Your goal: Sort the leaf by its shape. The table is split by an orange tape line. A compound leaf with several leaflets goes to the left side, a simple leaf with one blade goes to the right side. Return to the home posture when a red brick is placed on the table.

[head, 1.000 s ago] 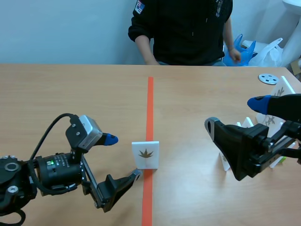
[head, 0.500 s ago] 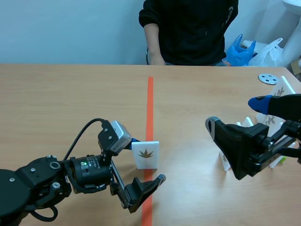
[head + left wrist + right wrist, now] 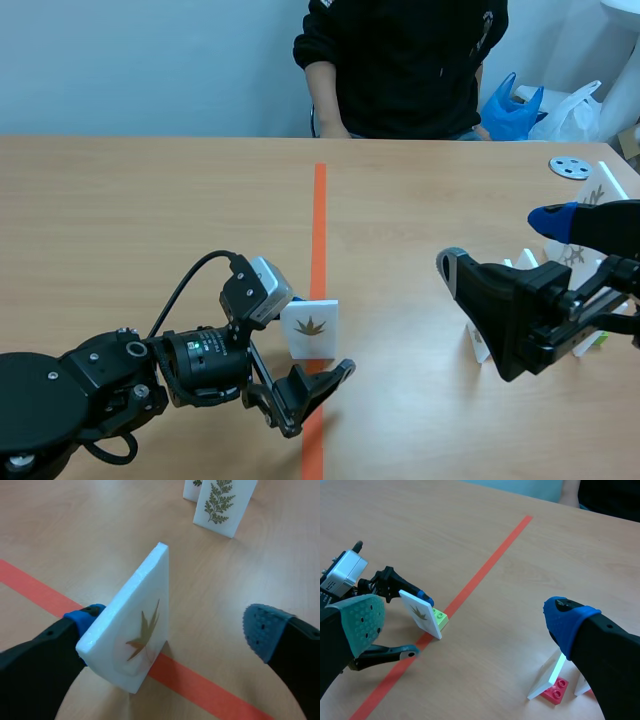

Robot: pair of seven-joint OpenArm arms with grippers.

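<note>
On the worktop, our left hand stands spread around the leaf card on the tape line. Our right hand is spread too.

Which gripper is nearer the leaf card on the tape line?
Left. The left gripper straddles the leaf card, with one pad against its back and the other finger apart in front. The right gripper hangs open, well away to the card's right.

Robot lab or test room. Bare wooden table, orange tape line down its middle. Plain pale wall at far side. Person seated far. Plastic bags heaped far right.
</note>
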